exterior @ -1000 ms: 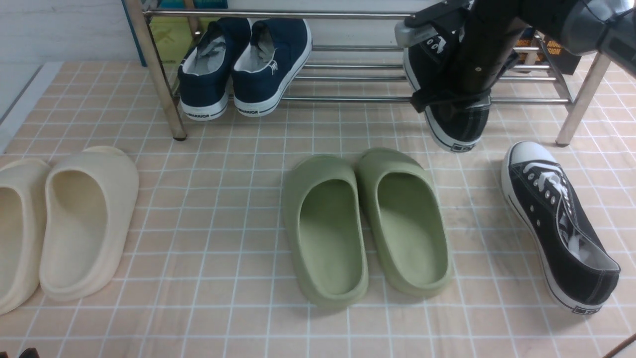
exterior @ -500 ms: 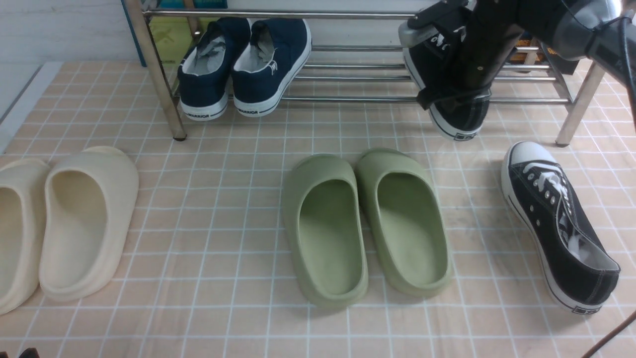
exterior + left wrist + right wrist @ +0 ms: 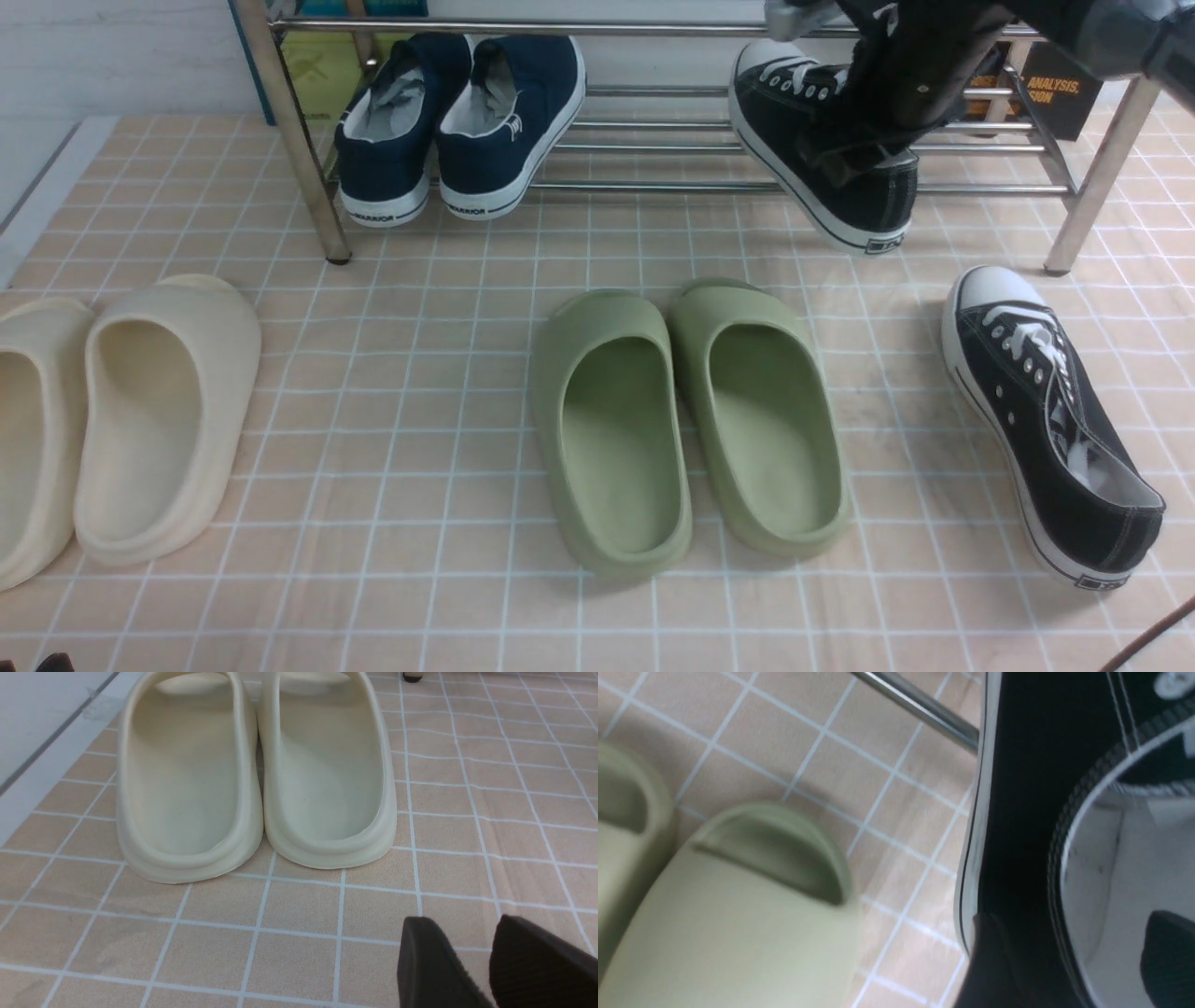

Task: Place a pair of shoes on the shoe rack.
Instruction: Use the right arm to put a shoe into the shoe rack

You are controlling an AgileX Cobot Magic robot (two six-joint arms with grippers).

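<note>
1. Where the front view looks out, a peach grid-print floor cloth (image 3: 420,308) covers the ground, with a white wall (image 3: 112,56) at back left.
2. At the back, the shoe rack (image 3: 653,187) holds navy sneakers (image 3: 457,121) on its left side. On its right lower bars is the racked black sneaker (image 3: 794,149), toe to the back, heel overhanging the front bar.
3. On the cloth lie the floor black sneaker (image 3: 1046,420) at right, near the rack's right leg, green slides (image 3: 691,420) in the centre and cream slides (image 3: 140,411) at left.
4. The right gripper (image 3: 864,159) sits at the racked sneaker's heel opening.
5. A second ago that sneaker hung steeply, heel low in front of the bar. Now it lies flatter, toe cap showing. Other footwear is unmoved.
6. Left wrist view: same cloth, cream slides side by side. The left gripper (image 3: 467,952) has its fingers apart with nothing between them.
7. Right wrist view: the right gripper's jaws are apart, straddling the sneaker's side wall. One of the fingers (image 3: 987,961) is outside, the other inside over the grey lining and clear of the collar. A green slide's toe is near.
</note>
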